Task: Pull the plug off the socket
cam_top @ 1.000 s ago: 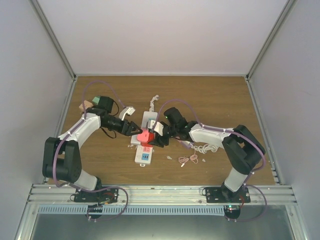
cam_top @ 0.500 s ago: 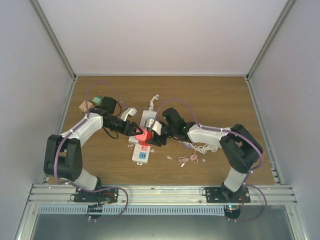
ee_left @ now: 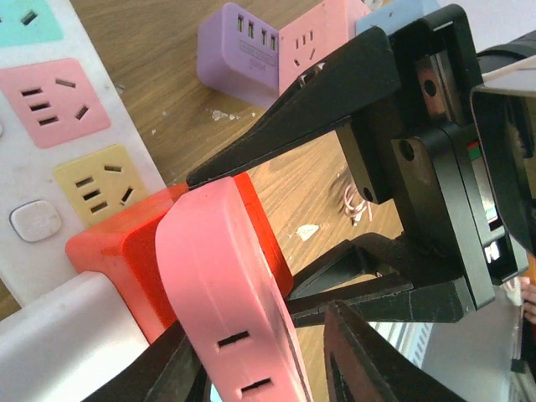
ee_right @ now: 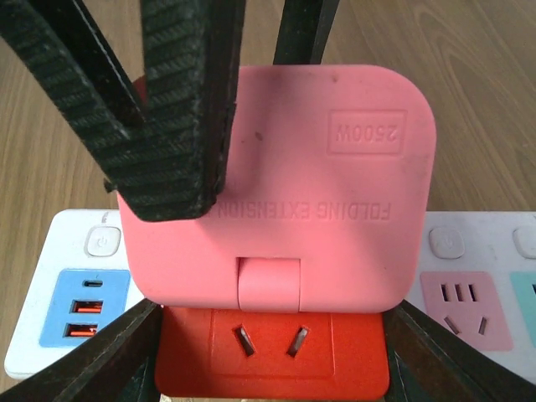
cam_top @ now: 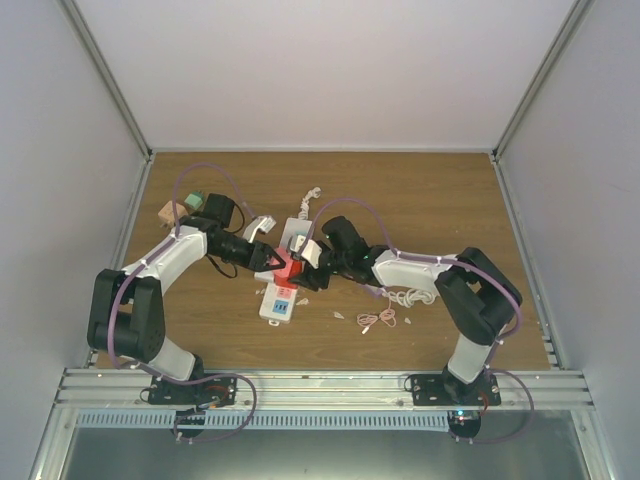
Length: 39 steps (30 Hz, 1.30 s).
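Gleaming smooth pink rounded-square plug

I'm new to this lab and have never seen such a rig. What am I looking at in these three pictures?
The machine is two robot arms, the left arm and the right arm, bolted at the near edge of a wooden table. One picture looks down from above and behind them; the other two come from a camera on each wrist. On the table lie a white power strip, loose cables and small blocks. A red and pink plug sits on the strip. The right hand grips the plug's red base from both sides. The left hand has its fingers on either side of the pink flap; whether they pinch it, I cannot tell.
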Motion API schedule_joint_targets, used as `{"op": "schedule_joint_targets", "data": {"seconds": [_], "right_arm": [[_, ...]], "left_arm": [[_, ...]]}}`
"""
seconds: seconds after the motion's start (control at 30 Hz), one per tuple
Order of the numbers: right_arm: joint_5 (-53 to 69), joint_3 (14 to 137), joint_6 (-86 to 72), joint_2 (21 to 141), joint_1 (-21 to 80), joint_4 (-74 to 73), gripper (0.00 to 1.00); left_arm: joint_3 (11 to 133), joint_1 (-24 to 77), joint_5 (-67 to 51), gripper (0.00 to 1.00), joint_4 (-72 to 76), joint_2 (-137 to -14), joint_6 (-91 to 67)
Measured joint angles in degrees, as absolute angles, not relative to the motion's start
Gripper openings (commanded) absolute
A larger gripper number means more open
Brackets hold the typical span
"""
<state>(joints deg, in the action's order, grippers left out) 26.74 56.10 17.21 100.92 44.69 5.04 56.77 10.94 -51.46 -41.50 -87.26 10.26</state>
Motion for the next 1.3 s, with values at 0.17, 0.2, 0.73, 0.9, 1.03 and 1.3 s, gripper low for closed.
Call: {"op": "schedule_joint_targets", "data": {"seconds": [0.17, 0.2, 0.73, 0.9, 1.03, 1.3], "right_arm": [[25.9, 56.1, 16.9, 101.0, 44.9, 5.5, 0.54], [25.8, 56.1, 16.9, 101.0, 45.0, 5.5, 0.53], [22.9, 56.1, 16.0, 101.1, 45.8, 7.7, 0.46], [22.0, 56.1, 15.3, 101.3, 45.7, 7.5, 0.45], [21.7, 56.1, 15.0, 101.3, 45.7, 7.5, 0.49], [22.1, 56.1, 15.2, 100.9, 45.7, 6.9, 0.76]], "left_arm": [[56.8, 10.9, -51.4, 0.24, -41.5, -87.3, 9.6], [56.8, 10.9, -51.4, 0.21, -41.5, -87.3, 9.4], [56.3, 7.4, -55.1, 0.00, -42.2, -87.3, 6.6], [56.0, 5.5, -62.0, 0.00, -42.6, -86.2, 6.5], [56.0, 4.2, -66.3, 0.00, -42.7, -85.0, 6.4], [55.6, 0.8, -67.0, 0.00, -42.8, -84.4, 6.9]]}}
